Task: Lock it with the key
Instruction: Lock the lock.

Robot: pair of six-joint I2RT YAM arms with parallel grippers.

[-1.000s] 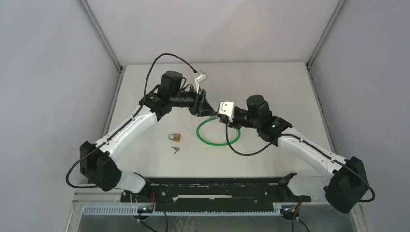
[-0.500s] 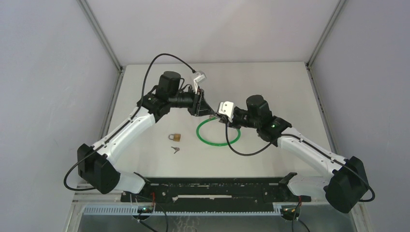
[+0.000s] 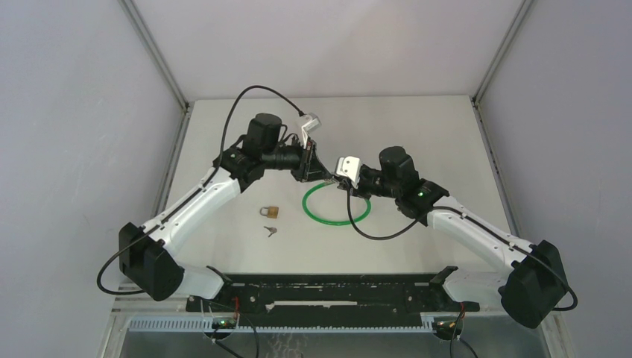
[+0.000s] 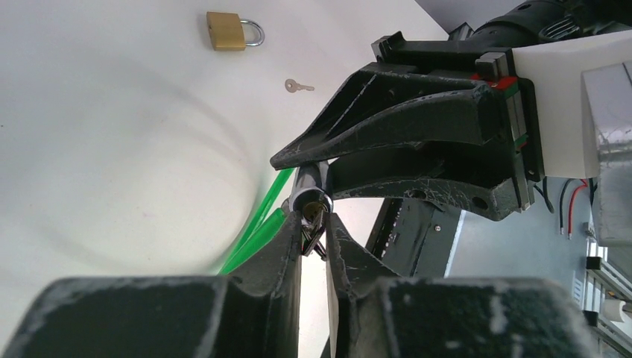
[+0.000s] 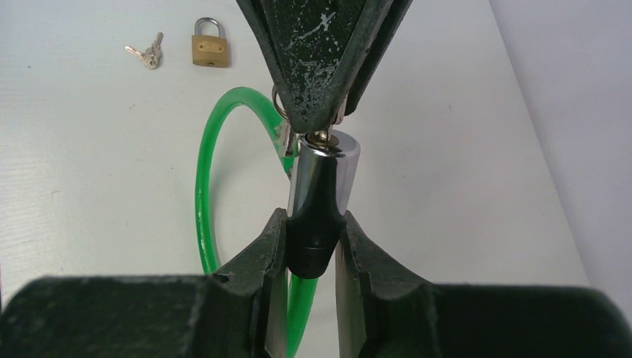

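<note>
Over the last second your left gripper (image 4: 313, 225) has narrowed its jaws and now pinches the key (image 4: 314, 218) that sits in the end of the lock cylinder (image 5: 325, 175); in the top view the left wrist has also rolled slightly and its forearm has shifted, while the right arm has not moved; your right gripper (image 5: 313, 224) stays clamped on the black end of that cylinder, holding it off the table (image 3: 417, 134) with the green cable (image 3: 335, 222) looping down from it onto the surface; so the task's thing is in the air between the two wrists, key already in the keyway, and I judge you are at the point of turning it, with the insertion behind you; the brass padlock (image 3: 270, 212) and the small loose keys (image 3: 270, 230) lie apart on the table, nearer the left arm's side, untouched; what you cannot check from here: the key's head is almost wholly covered by the left fingers (image 5: 317, 45), so how deep it sits and which way it is turned is hidden; a ring and a second key hang beside the cylinder and blur together in the left wrist view; whether the cable's free end is seated in the cylinder is not visible either.
</note>
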